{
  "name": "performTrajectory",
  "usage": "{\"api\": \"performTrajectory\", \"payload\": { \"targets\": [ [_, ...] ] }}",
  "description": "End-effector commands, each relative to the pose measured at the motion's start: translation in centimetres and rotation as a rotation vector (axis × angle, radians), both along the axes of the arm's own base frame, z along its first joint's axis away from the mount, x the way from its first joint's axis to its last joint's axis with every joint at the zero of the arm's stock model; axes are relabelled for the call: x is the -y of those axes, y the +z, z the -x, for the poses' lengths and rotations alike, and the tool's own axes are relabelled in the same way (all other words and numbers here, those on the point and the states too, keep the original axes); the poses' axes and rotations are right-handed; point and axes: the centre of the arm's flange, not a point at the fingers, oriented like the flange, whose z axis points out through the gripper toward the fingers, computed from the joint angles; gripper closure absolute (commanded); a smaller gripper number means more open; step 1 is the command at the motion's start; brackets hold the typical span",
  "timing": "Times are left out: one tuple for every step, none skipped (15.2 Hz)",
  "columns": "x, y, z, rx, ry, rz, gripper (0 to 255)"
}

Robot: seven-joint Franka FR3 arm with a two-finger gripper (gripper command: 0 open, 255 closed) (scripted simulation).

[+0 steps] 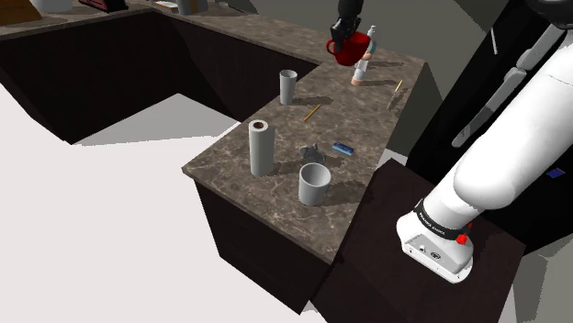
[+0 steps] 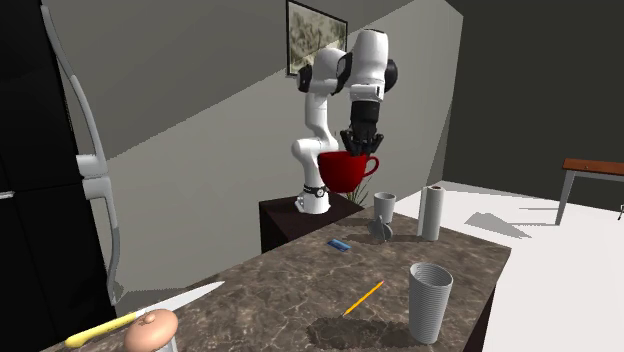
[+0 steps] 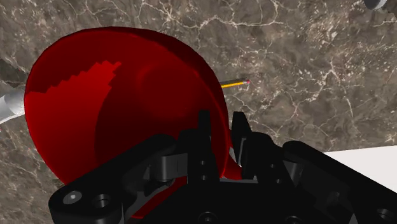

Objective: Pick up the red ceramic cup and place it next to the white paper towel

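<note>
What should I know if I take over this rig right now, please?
Gripper: shut on the rim of the glossy red round cup, which hangs in the air above the dark marbled counter.
Upright pale grey paper towel roll: stands near the counter's edge, well apart from the cup.
Done: grasp and lift.
Left: carry the cup over, set it down beside the roll, release.

Plenty of open counter [image 1: 353, 105] between the pencil [image 1: 311, 113] and the blue block [image 1: 342, 147]. It's tighter by the paper towel roll [image 1: 260, 147]: a grey cup [image 1: 313, 183] and a small grey gadget [image 1: 308, 151] crowd its side on the shoulder view's right.
</note>
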Motion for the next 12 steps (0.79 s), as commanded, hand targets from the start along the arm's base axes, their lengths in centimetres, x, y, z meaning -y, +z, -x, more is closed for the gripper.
{"api": "performTrajectory", "payload": {
  "targets": [
    [-2.3, 0.1, -1.4, 0.001, -0.001, 0.000, 255],
    [-3.5, 0.1, -1.9, 0.001, -0.001, 0.000, 255],
    [-4.7, 0.1, -2.4, 0.001, -0.001, 0.000, 255],
    [-5.9, 0.1, -3.0, 0.001, -0.001, 0.000, 255],
    [-7.2, 0.1, -3.5, 0.001, -0.001, 0.000, 255],
    [-8.4, 0.1, -4.0, 0.001, -0.001, 0.000, 255],
    [-9.6, 0.1, -4.5, 0.001, -0.001, 0.000, 255],
    [-10.8, 0.1, -5.1, 0.001, -0.001, 0.000, 255],
    [-12.0, 0.1, -5.6, 0.001, -0.001, 0.000, 255],
    [-13.2, 0.1, -6.1, 0.001, -0.001, 0.000, 255],
    [-14.4, 0.1, -6.6, 0.001, -0.001, 0.000, 255],
    [-15.6, 0.1, -7.1, 0.001, -0.001, 0.000, 255]
  ]
}}
